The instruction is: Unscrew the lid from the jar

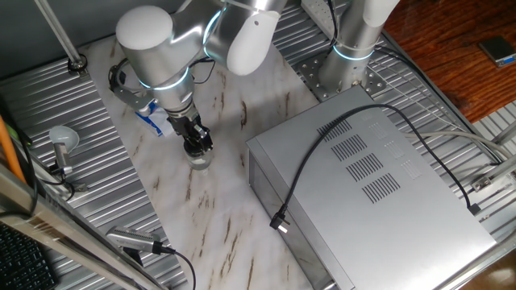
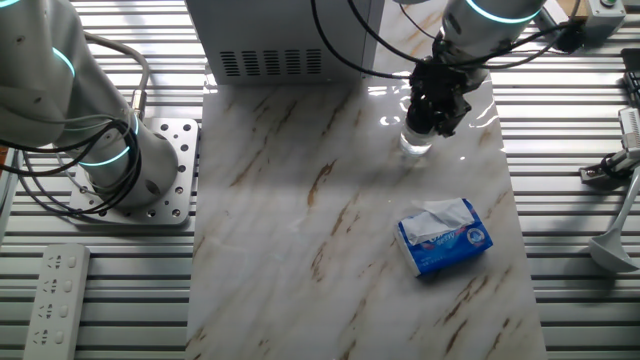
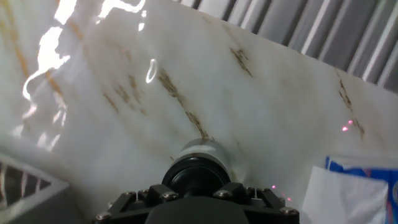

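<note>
The jar [image 1: 200, 160] is small and clear and stands upright on the marble tabletop; it also shows in the other fixed view [image 2: 416, 146]. My gripper [image 1: 197, 143] comes down on it from above, its black fingers closed around the jar's top. In the hand view the black round lid [image 3: 194, 172] sits between my gripper's [image 3: 194, 190] fingers, with the jar's pale body [image 3: 200, 149] showing just beyond it. In the fixed views the fingers hide the lid. In the other fixed view the gripper [image 2: 432, 120] sits right over the jar.
A large grey metal box [image 1: 363, 177] with a black cable [image 1: 322, 153] on it stands right of the jar. A blue-and-white packet [image 2: 445, 237] lies on the marble close to the jar. A second arm's base [image 2: 130, 170] is bolted beside the slab.
</note>
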Controlling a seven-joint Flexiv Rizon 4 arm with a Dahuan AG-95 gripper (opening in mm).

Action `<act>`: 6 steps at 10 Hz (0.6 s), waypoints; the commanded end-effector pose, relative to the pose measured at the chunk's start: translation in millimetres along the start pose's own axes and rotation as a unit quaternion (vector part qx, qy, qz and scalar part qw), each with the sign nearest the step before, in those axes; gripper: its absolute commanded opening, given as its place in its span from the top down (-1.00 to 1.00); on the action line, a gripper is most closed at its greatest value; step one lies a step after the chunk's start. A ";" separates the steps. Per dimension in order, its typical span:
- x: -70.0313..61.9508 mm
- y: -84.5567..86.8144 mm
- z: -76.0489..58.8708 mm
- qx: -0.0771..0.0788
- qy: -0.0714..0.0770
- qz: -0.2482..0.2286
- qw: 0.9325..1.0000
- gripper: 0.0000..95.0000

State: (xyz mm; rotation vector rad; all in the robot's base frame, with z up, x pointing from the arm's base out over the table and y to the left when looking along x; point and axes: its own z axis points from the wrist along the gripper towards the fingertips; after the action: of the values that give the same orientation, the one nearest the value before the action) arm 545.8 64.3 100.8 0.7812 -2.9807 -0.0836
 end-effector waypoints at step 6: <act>-0.1 0.4 0.7 0.007 -0.008 -0.134 0.991 -0.20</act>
State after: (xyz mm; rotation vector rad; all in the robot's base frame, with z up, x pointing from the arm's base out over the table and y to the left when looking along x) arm 545.4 64.7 100.7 1.1685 -2.8785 -0.0818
